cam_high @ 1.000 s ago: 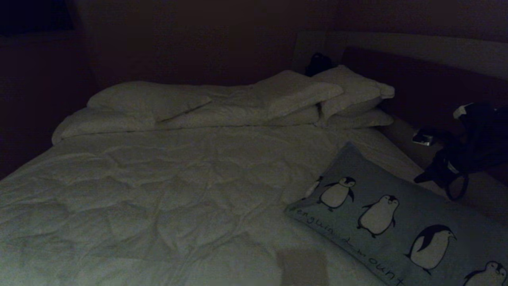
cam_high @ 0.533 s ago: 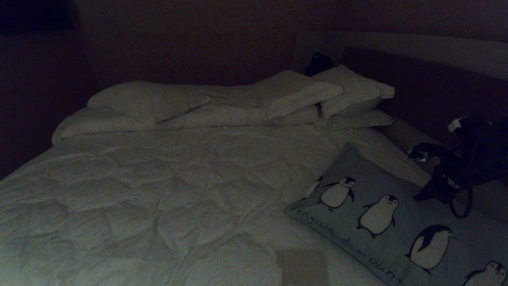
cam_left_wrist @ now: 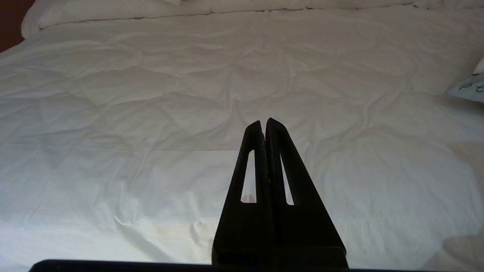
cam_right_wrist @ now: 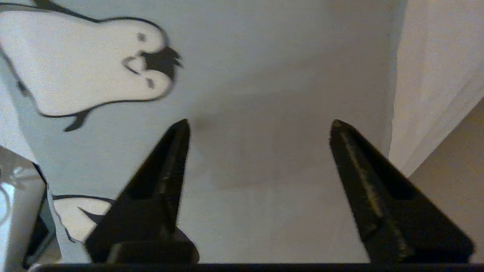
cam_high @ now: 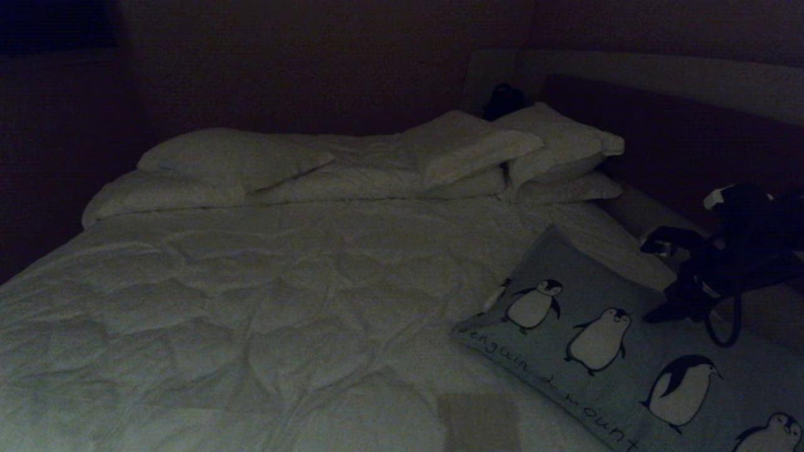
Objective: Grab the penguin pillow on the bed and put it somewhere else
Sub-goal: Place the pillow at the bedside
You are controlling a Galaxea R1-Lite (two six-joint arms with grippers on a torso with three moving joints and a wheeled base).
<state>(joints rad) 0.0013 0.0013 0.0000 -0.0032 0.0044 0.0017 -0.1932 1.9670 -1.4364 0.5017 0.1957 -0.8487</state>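
Note:
The penguin pillow (cam_high: 628, 339) lies flat at the near right of the bed (cam_high: 282, 282), grey-blue with black-and-white penguins and handwritten text. My right gripper (cam_high: 650, 281) hangs over the pillow's far edge, open, nothing between its fingers. In the right wrist view the gripper (cam_right_wrist: 259, 124) points down at the plain part of the pillow (cam_right_wrist: 264, 75), beside a printed penguin. My left gripper (cam_left_wrist: 263, 121) is shut and empty, held low over the white duvet (cam_left_wrist: 189, 113). A corner of the pillow (cam_left_wrist: 469, 88) shows at the edge of that view.
Plain white pillows (cam_high: 471, 147) are stacked along the head of the bed, with a dark object (cam_high: 505, 100) behind them. A dark headboard (cam_high: 678, 125) and the pale padded frame (cam_high: 647, 213) run along the right side, close to my right arm.
My right gripper has gone from shut to open and has moved down a little. The pillow has not moved.

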